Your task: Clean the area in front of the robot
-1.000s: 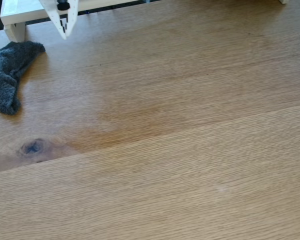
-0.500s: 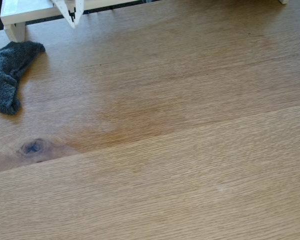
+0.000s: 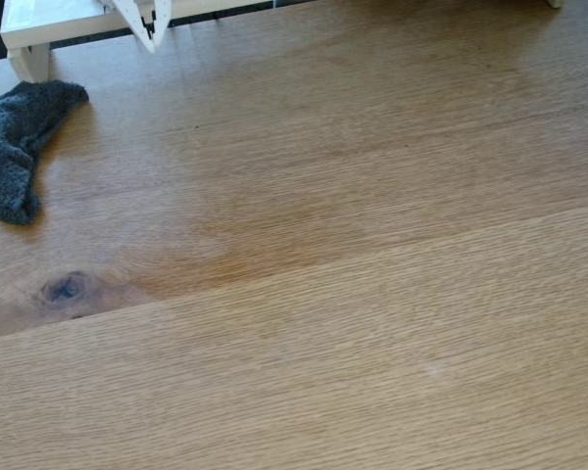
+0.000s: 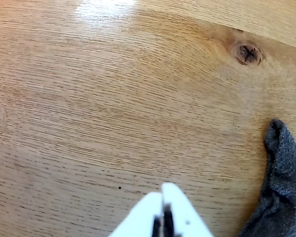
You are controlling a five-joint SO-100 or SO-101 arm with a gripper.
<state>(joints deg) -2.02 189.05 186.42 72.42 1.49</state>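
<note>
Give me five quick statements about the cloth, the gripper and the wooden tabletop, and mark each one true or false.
1. The gripper holds the dark grey cloth. False: it holds nothing and is apart from the cloth.
2. The cloth lies at the left edge of the fixed view. True.
3. The gripper's fingertips are together in the wrist view. True.
4. The dark knot is hidden beneath the cloth. False: it lies bare on the wooden tabletop, apart from the cloth.
5. In the wrist view the cloth is left of the gripper. False: it is to the right.
</note>
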